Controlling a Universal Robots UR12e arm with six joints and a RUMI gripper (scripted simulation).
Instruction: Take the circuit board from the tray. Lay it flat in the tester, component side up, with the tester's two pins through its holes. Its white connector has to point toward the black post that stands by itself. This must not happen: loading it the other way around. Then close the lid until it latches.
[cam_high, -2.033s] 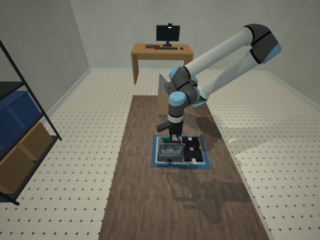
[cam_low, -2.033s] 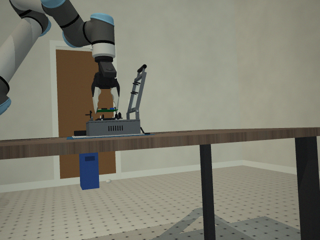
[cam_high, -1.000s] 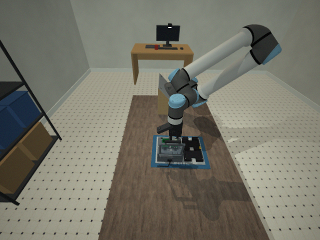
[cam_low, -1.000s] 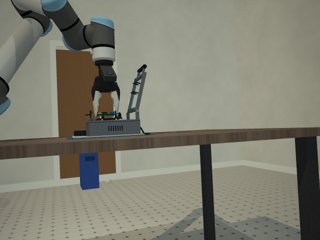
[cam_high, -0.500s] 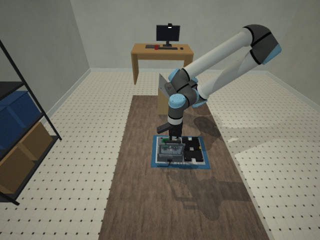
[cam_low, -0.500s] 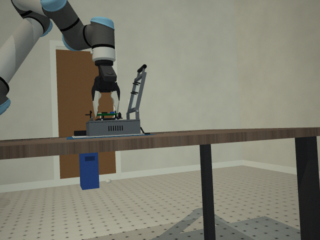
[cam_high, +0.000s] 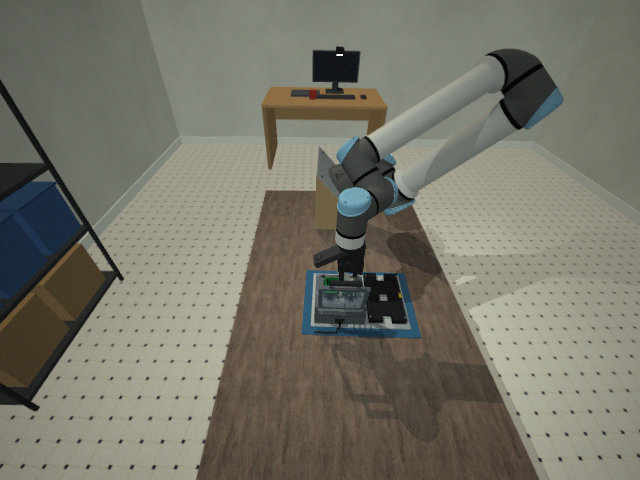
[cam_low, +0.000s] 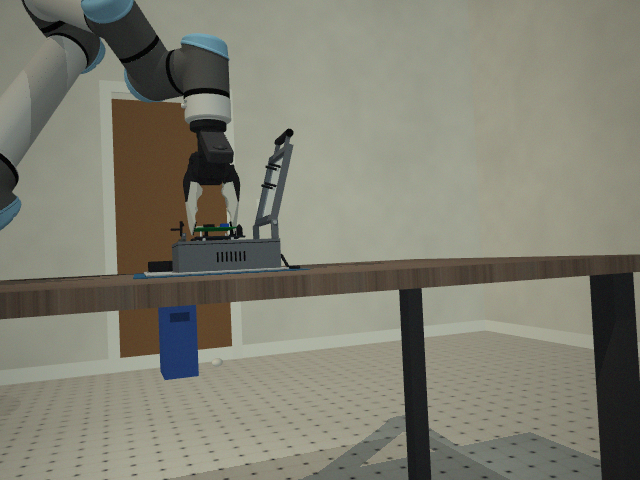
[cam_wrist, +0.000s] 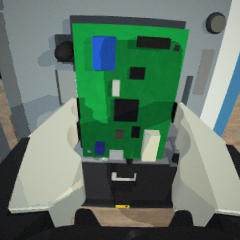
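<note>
Task is approx. halfway, as I judge. The circuit board (cam_high: 328, 281) (cam_low: 206, 228) (cam_wrist: 97, 85) is out of the tray (cam_high: 381, 283) (cam_low: 159, 266) (cam_wrist: 100, 185) and is now over the tester (cam_high: 330, 317) (cam_low: 196, 256) (cam_wrist: 30, 20), comp. side up. The jaws of the gripper (cam_high: 350, 276) (cam_low: 214, 229) (cam_wrist: 128, 106) are pinching the board by its two long edges. In the exterior view, left of centre, the board looks nearly level, just above the tester's seat. Whether the pins are in the holes, one cannot tell. The white connector (cam_wrist: 150, 145) is at lower right of the board in the wrist view; its direction vs. the lone post is also not clear.

Left to do, prob.: seat the board, release it, then close the lid (cam_high: 343, 299) (cam_low: 281, 184), which stands open, and latch it.

About containers: the tray, right of the tester in the top view, shows black sections w/ some white parts, no green board visible. The tester has the board above it.
</note>
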